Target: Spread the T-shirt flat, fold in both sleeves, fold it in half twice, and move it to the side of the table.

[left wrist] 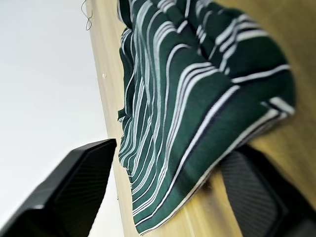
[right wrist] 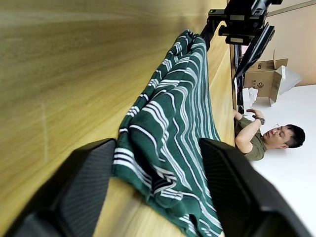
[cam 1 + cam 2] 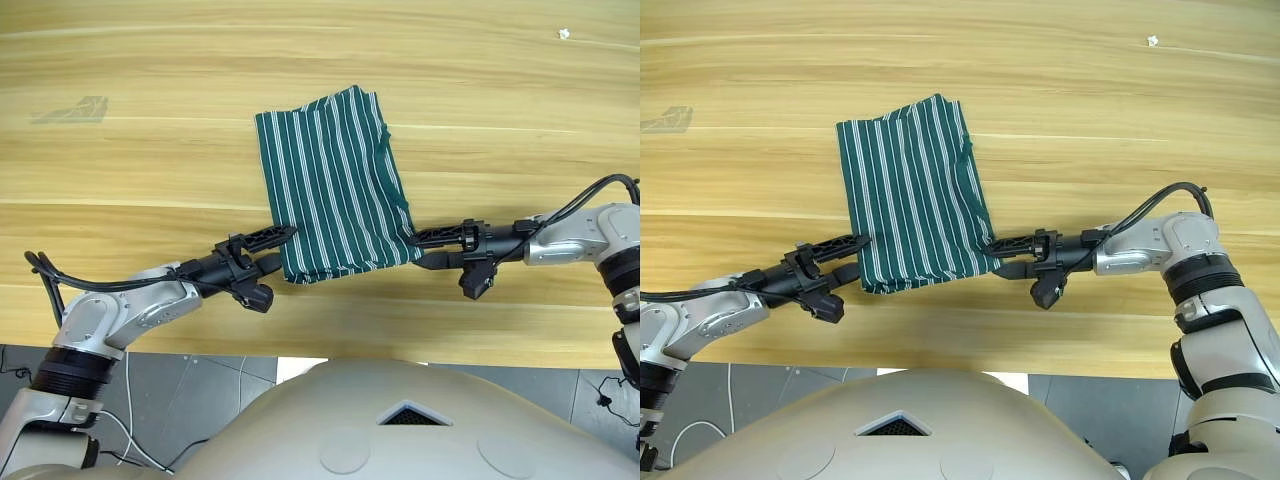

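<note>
The green T-shirt (image 3: 335,185) with white stripes lies folded into a narrow rectangle on the wooden table (image 3: 150,170). My left gripper (image 3: 275,250) is at its near left corner, open, with the cloth edge (image 1: 197,98) lying between the two black fingers (image 1: 74,192). My right gripper (image 3: 425,248) is at the near right corner, also open, its fingers (image 2: 79,192) on either side of the bunched striped corner (image 2: 168,133). Both arms lie low over the table near its front edge.
A small white scrap (image 3: 564,33) lies at the far right of the table. A faint grey patch (image 3: 75,110) marks the wood at the far left. The table's front edge (image 3: 300,352) runs just below the grippers. A cardboard box (image 2: 264,79) stands in the room behind.
</note>
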